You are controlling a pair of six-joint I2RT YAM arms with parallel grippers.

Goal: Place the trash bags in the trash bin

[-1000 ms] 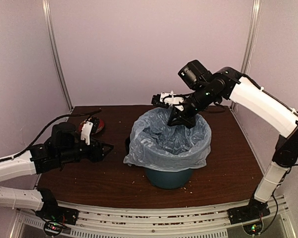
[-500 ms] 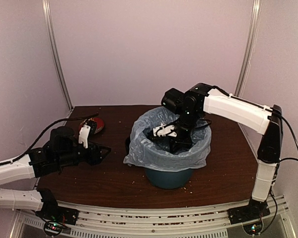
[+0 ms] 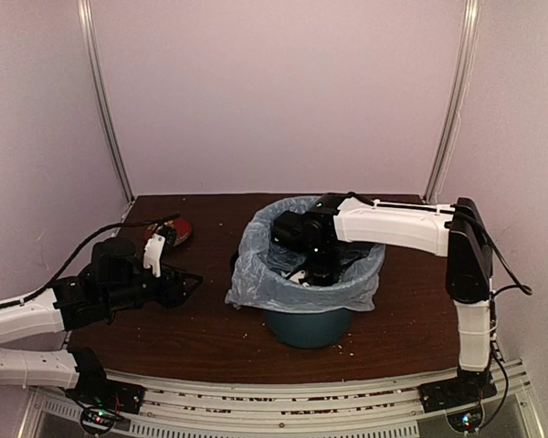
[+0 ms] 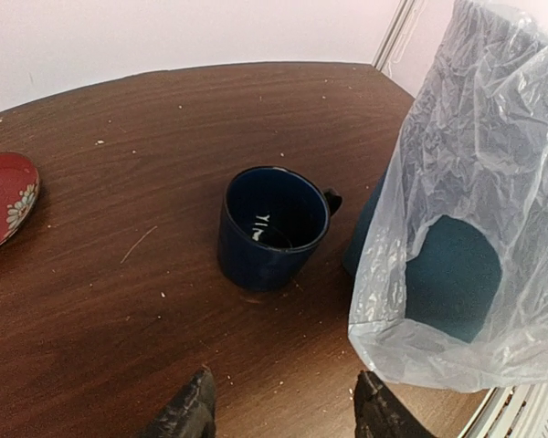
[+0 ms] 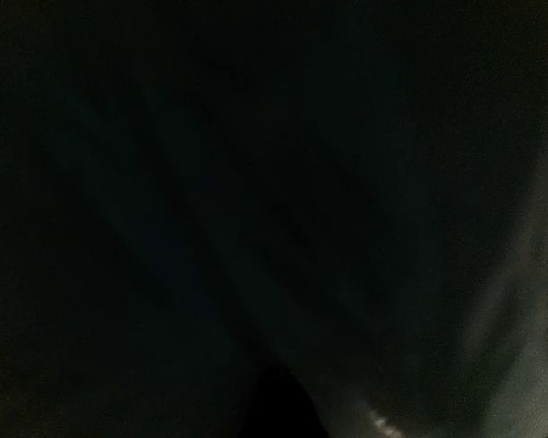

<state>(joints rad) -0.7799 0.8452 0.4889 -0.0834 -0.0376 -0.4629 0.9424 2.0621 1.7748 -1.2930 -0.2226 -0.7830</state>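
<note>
The pale blue-grey trash bag (image 3: 256, 285) lines the teal trash bin (image 3: 310, 327), its edge folded out over the rim and hanging down the outside. My right gripper (image 3: 307, 271) reaches down inside the bagged bin with its fingers hidden. The right wrist view is almost black, so its jaws cannot be made out. My left gripper (image 3: 188, 281) hovers low over the table to the left of the bin, open and empty. In the left wrist view its fingertips (image 4: 194, 412) stand wide apart, with the bag (image 4: 466, 182) and the bin (image 4: 452, 283) at the right.
A small dark blue mug (image 4: 272, 225) stands just left of the bin, ahead of my left gripper. A red patterned plate (image 3: 175, 232) lies at the back left, also seen in the left wrist view (image 4: 5, 196). Crumbs dot the brown table (image 3: 210, 333).
My right arm has swung from above the bin's far rim down into the bagged bin. My left gripper has drifted slightly back and toward me.
</note>
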